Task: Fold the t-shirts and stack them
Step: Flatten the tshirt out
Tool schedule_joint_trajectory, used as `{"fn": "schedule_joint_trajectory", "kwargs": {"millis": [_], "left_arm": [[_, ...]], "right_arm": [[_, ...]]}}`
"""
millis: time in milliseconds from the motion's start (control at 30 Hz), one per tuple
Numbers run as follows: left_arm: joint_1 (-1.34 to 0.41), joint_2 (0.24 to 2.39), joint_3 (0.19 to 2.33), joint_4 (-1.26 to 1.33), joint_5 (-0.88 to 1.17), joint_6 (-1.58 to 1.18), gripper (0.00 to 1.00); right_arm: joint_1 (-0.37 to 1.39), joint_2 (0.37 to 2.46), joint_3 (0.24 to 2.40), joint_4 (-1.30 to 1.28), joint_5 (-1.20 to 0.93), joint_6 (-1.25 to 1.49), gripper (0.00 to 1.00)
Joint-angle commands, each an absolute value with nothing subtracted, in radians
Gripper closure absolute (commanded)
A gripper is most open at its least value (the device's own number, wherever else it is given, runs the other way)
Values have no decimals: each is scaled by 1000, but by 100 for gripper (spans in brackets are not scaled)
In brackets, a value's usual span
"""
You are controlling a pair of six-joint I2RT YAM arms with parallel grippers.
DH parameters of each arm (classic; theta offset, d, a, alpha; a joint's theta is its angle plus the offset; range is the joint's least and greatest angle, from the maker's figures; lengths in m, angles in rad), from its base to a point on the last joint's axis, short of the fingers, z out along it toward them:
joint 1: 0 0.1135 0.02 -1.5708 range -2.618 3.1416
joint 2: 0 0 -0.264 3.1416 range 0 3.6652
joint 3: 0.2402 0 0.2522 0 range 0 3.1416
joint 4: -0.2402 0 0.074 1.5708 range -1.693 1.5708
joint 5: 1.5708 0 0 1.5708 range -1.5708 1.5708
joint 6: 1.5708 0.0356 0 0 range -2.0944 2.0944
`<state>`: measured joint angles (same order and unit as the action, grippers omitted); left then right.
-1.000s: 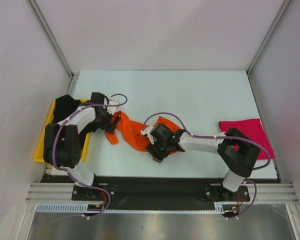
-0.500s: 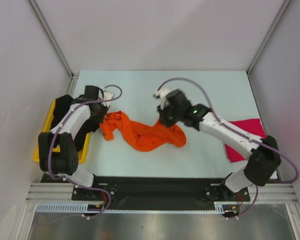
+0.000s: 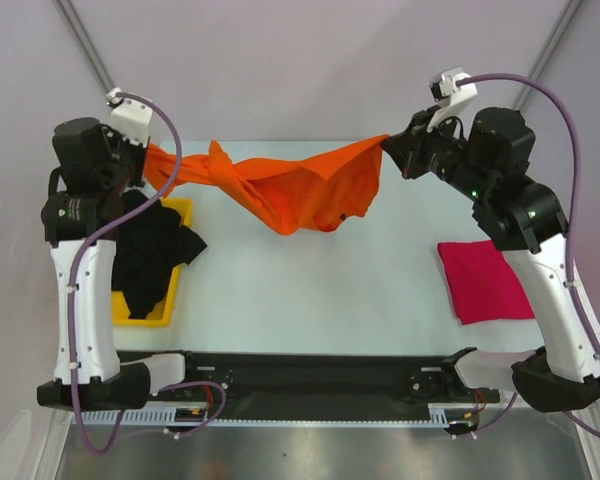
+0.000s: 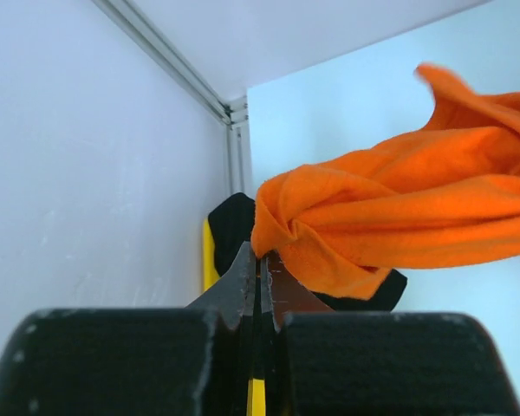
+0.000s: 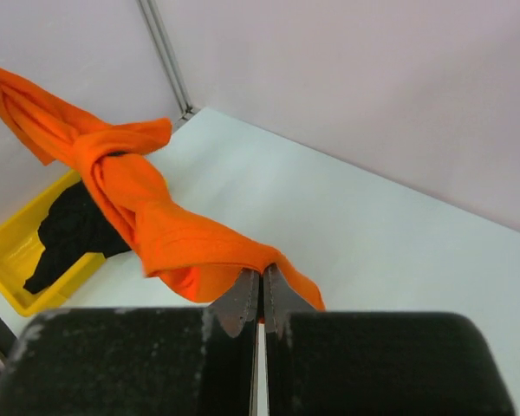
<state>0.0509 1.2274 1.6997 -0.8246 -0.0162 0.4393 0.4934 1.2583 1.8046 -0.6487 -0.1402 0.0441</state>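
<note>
Your left gripper (image 3: 145,155) and right gripper (image 3: 388,145) each pinch the orange shirt (image 3: 300,190) in the air, but it is twisted, so it may land bunched

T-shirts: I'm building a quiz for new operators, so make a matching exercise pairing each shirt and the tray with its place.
Things:
1 orange t-shirt
2 pink t-shirt
3 black t-shirt
4 yellow tray

Places:
A folded flat on the table, right side
B on the table, left side
C stretched in the air between left gripper and right gripper
D heaped in the tray

Pairs: 1-C, 2-A, 3-D, 4-B
</note>
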Motion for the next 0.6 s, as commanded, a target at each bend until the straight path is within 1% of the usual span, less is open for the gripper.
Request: {"fn": "schedule_joint_trajectory", "kwargs": {"millis": [0, 133, 167, 233, 300, 333, 400, 433, 467, 500, 533, 567], "left_arm": [[54, 1184, 1772, -870, -87, 472, 100], [55, 1167, 1877, -914, -54, 457, 100], [57, 1169, 1876, -932, -29, 450, 100], [57, 1166, 1846, -951, 50, 434, 100], [55, 1169, 1800, -962, 148, 394, 100], [54, 1172, 1723, -957, 190, 379, 100], [39, 1190, 1628, -905, 248, 364, 100], [23, 1206, 1552, -878, 242, 359, 100], [8, 1224, 1527, -839, 242, 373, 100], [-38, 1264, 1505, -822, 244, 383, 100], [-52, 1279, 1462, -804, 251, 394, 100], [-72, 1302, 1442, -783, 268, 428, 99]], "right_arm": [[479, 1220, 1891, -681, -163, 47, 100], [477, 1140, 1936, -661, -161, 84, 100], [477, 1132, 1942, -663, -167, 92, 100], [477, 1126, 1944, -678, -176, 115, 100], [474, 1134, 1925, -704, -122, 120, 100], [468, 1144, 1915, -707, -97, 117, 100], [439, 1202, 1885, -686, -80, 106, 100], [389, 1233, 1862, -672, -90, 103, 100], [350, 1267, 1859, -657, -104, 110, 100], [316, 1364, 1859, -632, -124, 121, 100], [255, 1414, 1880, -624, -126, 135, 100], [232, 1472, 1896, -618, -123, 156, 100]]}}
